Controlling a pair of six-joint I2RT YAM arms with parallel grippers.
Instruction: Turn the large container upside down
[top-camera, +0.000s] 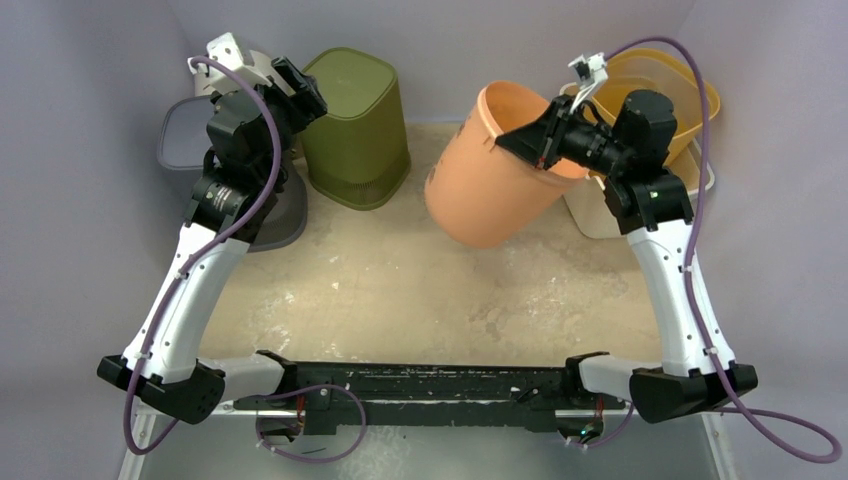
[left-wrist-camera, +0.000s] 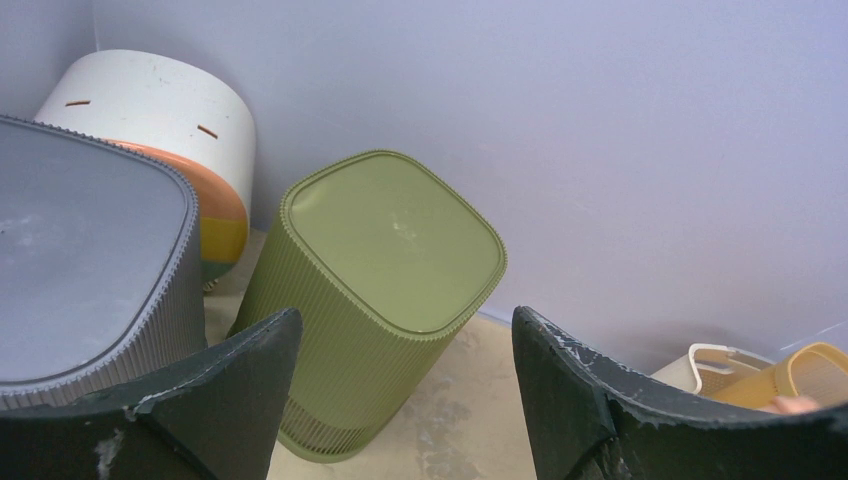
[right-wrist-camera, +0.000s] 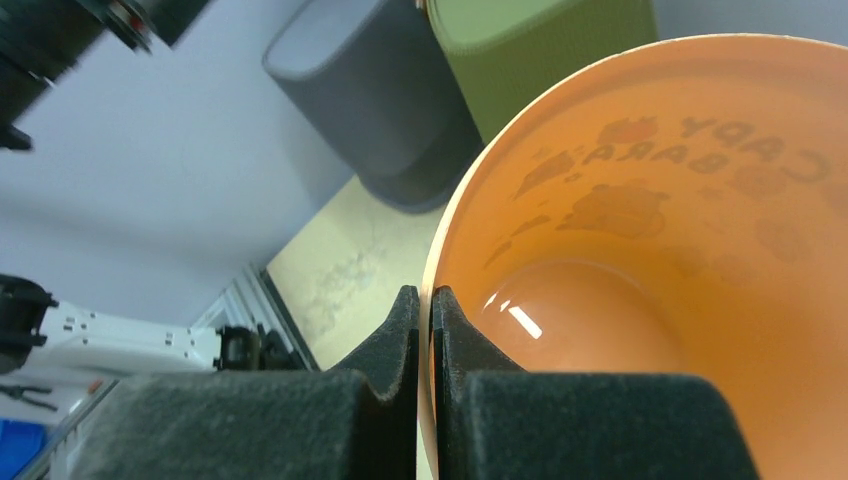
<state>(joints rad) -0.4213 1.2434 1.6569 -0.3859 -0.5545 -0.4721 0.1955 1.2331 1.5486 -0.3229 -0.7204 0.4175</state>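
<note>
At 1 o'clock, orange container (top-camera: 485, 180): held tilted over the bench (top-camera: 400, 290).
Right gripper (top-camera: 541, 150): clamped on its rim.
Left gripper (top-camera: 303, 95): spread open, empty, at 11 o'clock by the green bin (top-camera: 355, 130).

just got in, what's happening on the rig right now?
The right gripper is shut on the rim of the orange bucket. The bucket is tipped at a slant with its mouth toward that arm, not yet upside down. The left gripper is open and holds nothing, up by the green bin at the back.
</note>
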